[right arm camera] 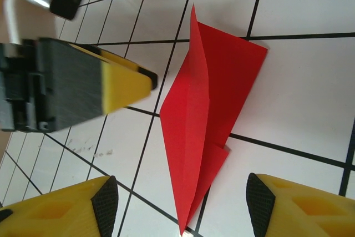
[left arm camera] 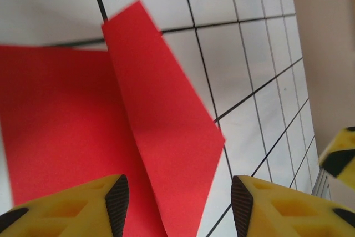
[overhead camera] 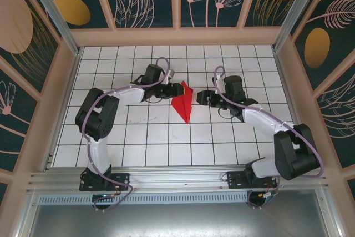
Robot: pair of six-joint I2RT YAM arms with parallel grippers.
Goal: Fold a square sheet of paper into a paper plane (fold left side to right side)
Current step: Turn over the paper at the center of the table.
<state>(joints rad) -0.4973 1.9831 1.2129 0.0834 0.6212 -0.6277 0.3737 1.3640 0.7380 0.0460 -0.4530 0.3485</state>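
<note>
The red paper lies folded as a narrow pointed paper plane (overhead camera: 183,102) in the middle of the table, tip toward the near edge; no flat square sheet is in view. One raised flap (left arm camera: 166,131) stands up from the rest of the paper. My left gripper (overhead camera: 178,90) is at the plane's left edge and is open (left arm camera: 178,206), the flap between its fingers but untouched. My right gripper (overhead camera: 201,97) hovers just right of the plane (right arm camera: 206,109), open (right arm camera: 182,206).
The white grid table (overhead camera: 144,137) is walled by wooden frames (overhead camera: 177,36) at the back and both sides. The left gripper's finger (right arm camera: 119,84) shows in the right wrist view, close to the plane. A metal rail (overhead camera: 177,178) runs along the near edge.
</note>
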